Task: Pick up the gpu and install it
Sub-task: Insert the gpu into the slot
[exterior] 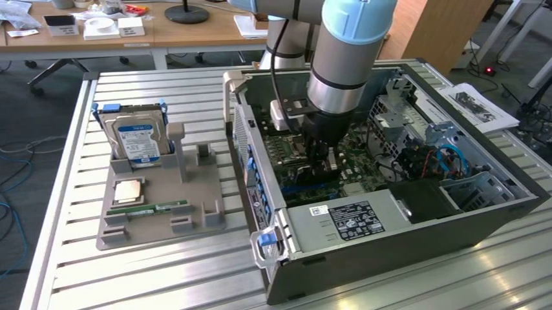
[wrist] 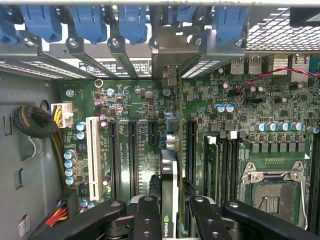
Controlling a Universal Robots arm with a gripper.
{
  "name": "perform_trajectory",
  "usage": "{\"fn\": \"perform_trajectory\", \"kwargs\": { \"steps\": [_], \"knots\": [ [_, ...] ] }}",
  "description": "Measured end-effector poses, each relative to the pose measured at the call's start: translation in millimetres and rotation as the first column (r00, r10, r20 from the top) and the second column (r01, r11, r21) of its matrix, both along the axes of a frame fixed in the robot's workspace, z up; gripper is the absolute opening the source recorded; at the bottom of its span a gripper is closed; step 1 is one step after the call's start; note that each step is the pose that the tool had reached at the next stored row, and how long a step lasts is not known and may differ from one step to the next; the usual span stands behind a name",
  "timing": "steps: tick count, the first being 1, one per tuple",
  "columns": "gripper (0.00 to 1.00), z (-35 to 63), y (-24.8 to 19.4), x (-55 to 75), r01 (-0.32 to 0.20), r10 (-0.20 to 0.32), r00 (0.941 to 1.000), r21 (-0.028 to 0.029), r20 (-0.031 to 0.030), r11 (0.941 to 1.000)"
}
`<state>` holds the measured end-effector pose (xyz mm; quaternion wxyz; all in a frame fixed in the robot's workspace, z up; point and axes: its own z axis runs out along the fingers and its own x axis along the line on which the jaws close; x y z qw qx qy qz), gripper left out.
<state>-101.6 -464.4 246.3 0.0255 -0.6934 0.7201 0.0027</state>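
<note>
My gripper [exterior: 321, 161] is lowered into the open computer case [exterior: 388, 226], over the motherboard [exterior: 298, 152]. It is shut on the gpu [wrist: 169, 185], a thin card seen edge-on between the black fingers [wrist: 146, 215]. The card stands upright over the board, lined up along the black expansion slots [wrist: 190, 150]. Its silver end bracket [wrist: 172, 55] is against the case's rear slot openings. I cannot tell whether the card's lower edge sits in a slot.
A grey holder [exterior: 159, 219] on the slatted table at the exterior view's left carries a hard drive with a blue label [exterior: 138, 142], a processor chip [exterior: 128, 190] and a green memory stick [exterior: 159, 208]. The empty processor socket [wrist: 272, 192] and a white slot [wrist: 92, 150] flank the card.
</note>
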Motion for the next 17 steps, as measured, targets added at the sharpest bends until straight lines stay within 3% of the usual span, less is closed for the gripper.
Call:
{"fn": "perform_trajectory", "kwargs": {
  "steps": [17],
  "knots": [
    [0.27, -0.5, 0.0, -0.1, 0.0, 0.0, 1.0, 0.0003, -0.0002, 1.0]
  ]
}}
